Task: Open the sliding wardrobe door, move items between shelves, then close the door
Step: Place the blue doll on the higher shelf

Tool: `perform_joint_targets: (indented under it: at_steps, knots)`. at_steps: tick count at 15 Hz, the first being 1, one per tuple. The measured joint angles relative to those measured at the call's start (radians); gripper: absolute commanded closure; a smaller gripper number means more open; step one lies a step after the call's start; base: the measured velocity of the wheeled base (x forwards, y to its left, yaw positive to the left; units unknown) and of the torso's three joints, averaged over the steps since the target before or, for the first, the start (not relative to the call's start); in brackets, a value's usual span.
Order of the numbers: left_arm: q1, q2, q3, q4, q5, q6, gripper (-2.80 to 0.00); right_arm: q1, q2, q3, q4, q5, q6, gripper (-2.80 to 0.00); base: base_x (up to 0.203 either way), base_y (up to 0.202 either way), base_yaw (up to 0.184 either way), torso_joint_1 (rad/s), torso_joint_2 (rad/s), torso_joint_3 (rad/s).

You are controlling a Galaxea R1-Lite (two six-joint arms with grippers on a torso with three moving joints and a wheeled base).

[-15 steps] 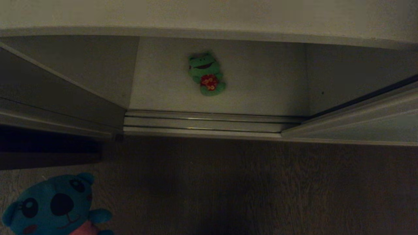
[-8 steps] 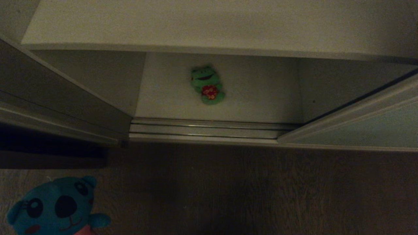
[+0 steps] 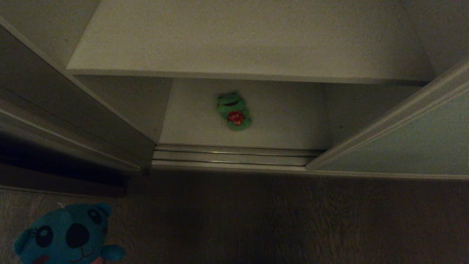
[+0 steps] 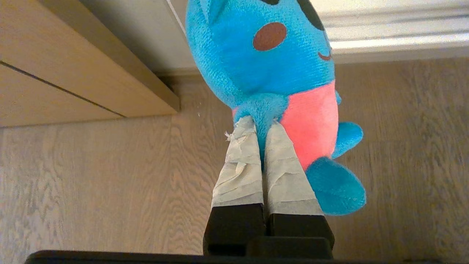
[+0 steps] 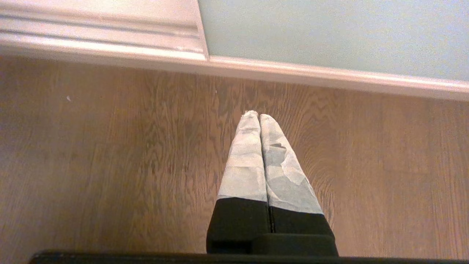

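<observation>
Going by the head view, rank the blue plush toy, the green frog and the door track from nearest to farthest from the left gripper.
1. Blue plush toy, clamped in the left gripper, lower left.
2. Door track, at the wardrobe's threshold.
3. Green frog, on the bottom shelf behind the track.

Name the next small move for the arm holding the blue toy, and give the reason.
Probably lift the left gripper toward the upper shelf. Its fingers are shut on the blue plush toy low above the floor, the sliding door stands open, and the green frog occupies the bottom shelf.
</observation>
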Motion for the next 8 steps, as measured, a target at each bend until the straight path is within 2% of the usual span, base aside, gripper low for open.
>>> perform_joint_targets:
  at_steps: [8]
  knots:
    - [0.000, 0.000, 0.000, 0.019, 0.000, 0.000, 0.00, 0.000, 0.000, 0.000, 0.000, 0.000, 0.000, 0.00, 0.000, 0.000, 0.000, 0.002, 0.00, 0.201]
